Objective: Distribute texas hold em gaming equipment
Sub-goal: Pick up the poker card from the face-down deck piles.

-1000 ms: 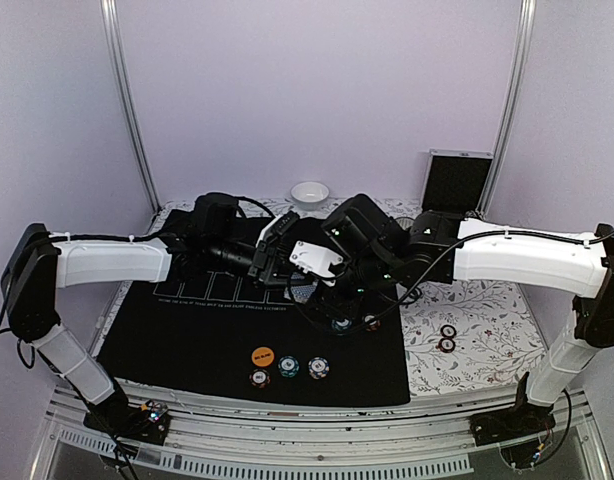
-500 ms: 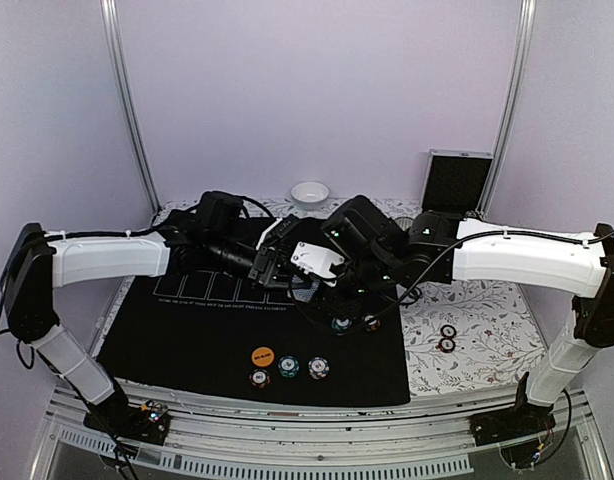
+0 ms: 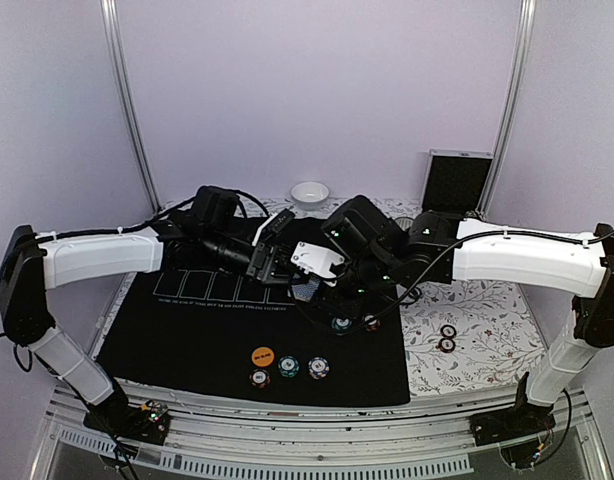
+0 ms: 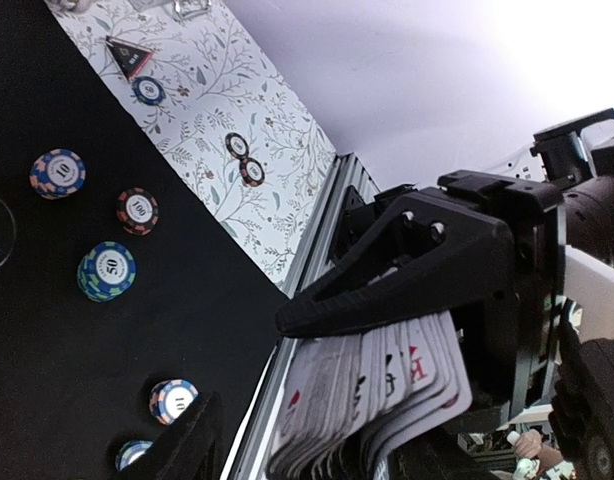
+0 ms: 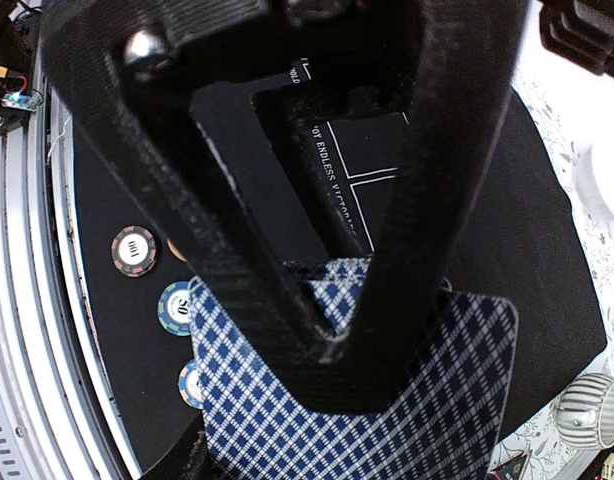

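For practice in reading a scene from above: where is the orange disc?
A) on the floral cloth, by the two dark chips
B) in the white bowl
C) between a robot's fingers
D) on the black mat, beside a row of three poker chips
D: the top view shows the orange disc lying flat on the black mat, close to a row of three poker chips near the front edge.

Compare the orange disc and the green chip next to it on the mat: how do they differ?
The orange disc is plain orange with a dark centre mark; the green chip has a striped edge and pale centre. The orange disc looks wider than the green chip. The orange disc lies left of the green chip. Both are round and lie flat on the black mat.
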`<state>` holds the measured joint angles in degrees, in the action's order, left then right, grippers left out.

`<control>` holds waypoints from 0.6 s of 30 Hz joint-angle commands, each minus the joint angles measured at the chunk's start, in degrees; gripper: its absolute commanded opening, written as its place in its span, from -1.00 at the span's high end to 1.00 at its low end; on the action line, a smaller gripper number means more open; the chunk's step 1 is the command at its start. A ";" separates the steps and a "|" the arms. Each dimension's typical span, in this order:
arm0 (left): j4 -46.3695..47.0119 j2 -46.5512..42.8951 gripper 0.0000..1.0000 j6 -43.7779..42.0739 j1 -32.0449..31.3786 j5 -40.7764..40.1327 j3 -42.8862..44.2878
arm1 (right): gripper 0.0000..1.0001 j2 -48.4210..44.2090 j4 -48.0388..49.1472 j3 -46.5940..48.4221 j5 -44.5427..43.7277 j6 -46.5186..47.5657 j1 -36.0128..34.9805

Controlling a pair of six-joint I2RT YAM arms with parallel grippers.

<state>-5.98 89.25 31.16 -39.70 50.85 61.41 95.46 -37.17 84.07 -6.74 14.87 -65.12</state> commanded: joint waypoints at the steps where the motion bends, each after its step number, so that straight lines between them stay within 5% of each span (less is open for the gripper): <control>1: -6.35 -1.08 -0.06 -3.97 0.42 -6.14 2.84 | 0.76 0.38 -0.01 0.79 -0.15 -0.04 0.02; 18: -10.34 -4.56 0.03 -6.69 1.40 -9.09 3.64 | 0.77 -0.27 -0.07 0.21 -1.01 -0.11 0.08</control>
<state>-15.16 86.48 25.56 -39.29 42.76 64.40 95.46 -37.28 84.07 -7.11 14.85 -65.08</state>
